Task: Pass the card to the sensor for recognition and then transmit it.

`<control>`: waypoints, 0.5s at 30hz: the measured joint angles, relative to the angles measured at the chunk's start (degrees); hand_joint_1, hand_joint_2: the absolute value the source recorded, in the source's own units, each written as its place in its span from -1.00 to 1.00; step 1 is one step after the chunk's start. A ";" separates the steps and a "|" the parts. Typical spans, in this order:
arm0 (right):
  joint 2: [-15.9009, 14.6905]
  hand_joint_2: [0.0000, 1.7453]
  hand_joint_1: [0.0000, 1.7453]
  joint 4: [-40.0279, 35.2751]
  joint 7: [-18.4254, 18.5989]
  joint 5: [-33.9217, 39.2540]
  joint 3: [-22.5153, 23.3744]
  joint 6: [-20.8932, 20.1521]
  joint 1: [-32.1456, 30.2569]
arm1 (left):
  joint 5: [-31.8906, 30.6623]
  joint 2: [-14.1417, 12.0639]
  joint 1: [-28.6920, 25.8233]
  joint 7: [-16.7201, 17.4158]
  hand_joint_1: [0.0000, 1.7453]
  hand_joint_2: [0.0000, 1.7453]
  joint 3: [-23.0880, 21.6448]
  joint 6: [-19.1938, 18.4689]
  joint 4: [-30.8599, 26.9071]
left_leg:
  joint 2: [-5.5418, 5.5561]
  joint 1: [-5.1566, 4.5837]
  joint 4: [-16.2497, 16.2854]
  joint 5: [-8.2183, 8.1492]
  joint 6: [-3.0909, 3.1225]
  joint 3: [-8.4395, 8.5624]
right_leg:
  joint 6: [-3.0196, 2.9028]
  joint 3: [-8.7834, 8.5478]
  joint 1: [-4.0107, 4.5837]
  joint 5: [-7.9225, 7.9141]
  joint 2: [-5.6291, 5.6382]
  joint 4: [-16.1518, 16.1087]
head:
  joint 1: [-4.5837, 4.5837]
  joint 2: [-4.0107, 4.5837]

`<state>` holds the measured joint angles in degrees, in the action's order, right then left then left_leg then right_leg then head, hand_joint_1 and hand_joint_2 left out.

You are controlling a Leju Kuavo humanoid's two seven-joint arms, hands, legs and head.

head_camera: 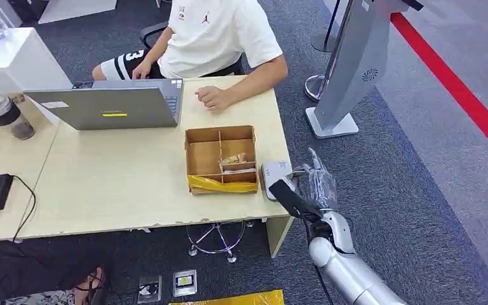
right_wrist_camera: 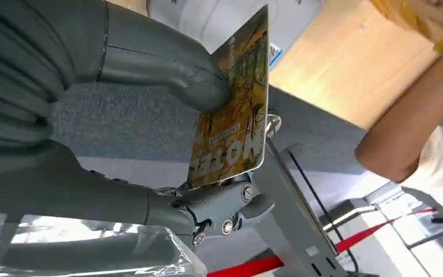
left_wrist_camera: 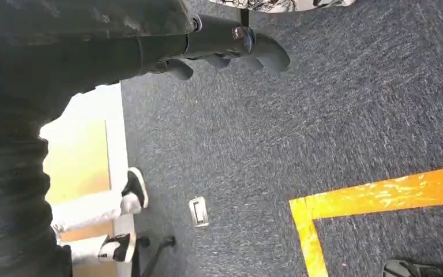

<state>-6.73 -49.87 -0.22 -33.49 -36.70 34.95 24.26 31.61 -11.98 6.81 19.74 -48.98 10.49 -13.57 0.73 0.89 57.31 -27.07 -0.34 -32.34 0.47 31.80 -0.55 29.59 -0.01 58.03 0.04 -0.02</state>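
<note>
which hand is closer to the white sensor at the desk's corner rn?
Right. The right hand, holding the card, hovers just beside the white sensor at the desk's corner. The left hand hangs over the carpet, away from it.

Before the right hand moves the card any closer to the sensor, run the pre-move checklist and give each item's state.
1. Card held by right hand: ok, thumb presses its printed face.
2. Sensor located: ok, white box at the table corner beside the right hand.
3. Card over sensor: not yet, just beside it.
4. Path clear of cardboard box: ok, it sits on the sensor's far side.
5. Person's hand clear: ok, resting near the laptop.
6. Left hand idle: ok, hanging over carpet.
</note>
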 joint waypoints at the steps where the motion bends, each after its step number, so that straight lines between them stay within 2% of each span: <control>1: 0.40 1.00 1.00 0.70 -0.75 0.22 -0.02 0.00 0.00 | -0.02 0.09 0.00 0.00 -1.00 1.00 0.02 -0.02 0.00 | 0.00 0.00 0.00 0.00 0.00 0.00 | 0.00 0.00 0.00 0.00 0.00 0.00 | 0.00 0.00; 6: 2.60 1.00 1.00 3.69 -3.21 0.46 -1.12 0.00 0.02 | -0.26 0.18 0.01 -0.11 -1.00 1.00 0.00 -0.31 0.00 | 0.00 0.01 0.00 0.00 0.00 -0.01 | 0.00 0.00 0.01 0.00 0.00 0.00 | 0.00 0.00; 15: 4.94 1.00 1.00 5.20 -4.00 -0.52 -3.61 -0.17 0.47 | -0.59 0.18 0.01 -0.52 -1.00 1.00 0.00 -0.37 0.00 | 0.00 0.00 0.00 0.00 0.00 0.00 | 0.00 -0.01 0.00 0.00 0.00 0.00 | 0.00 0.00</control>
<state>-1.79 -44.67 -4.22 -34.01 -40.31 34.77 24.73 31.01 -11.80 6.82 19.21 -48.98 10.12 -13.57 0.73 0.89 57.31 -27.07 -0.34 -32.34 0.47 31.79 -0.54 29.59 -0.01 58.03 0.04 -0.02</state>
